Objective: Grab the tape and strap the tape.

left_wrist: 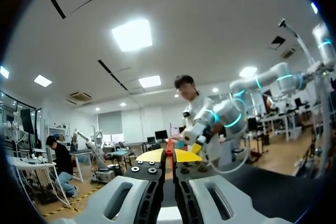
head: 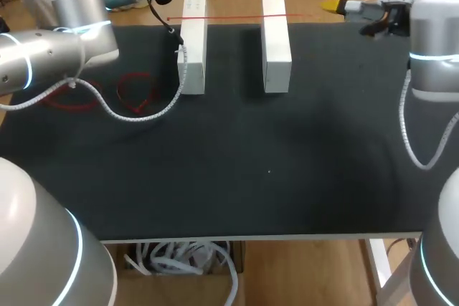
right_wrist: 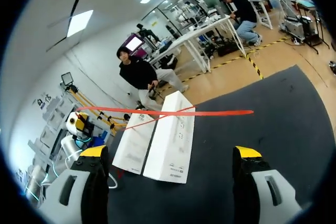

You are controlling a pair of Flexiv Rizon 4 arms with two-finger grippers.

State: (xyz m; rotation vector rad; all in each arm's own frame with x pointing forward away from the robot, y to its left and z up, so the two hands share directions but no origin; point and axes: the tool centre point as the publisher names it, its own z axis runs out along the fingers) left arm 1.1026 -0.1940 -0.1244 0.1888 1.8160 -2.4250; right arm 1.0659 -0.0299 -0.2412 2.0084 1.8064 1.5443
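Counting two white boxes on desk, one red tape strung over their far ends. Seeing left gripper pinched shut on tape in left wrist view; right gripper spread wide, empty.

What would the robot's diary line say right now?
left gripper: shut on red tape | right gripper: open, not touching it | red tape: stretched across both white boxes

Nothing legible, whether word, number or sign, shows anywhere on the worktop. The white box nearer its left edge and the second white box beside it carry faint marks, too small to read.
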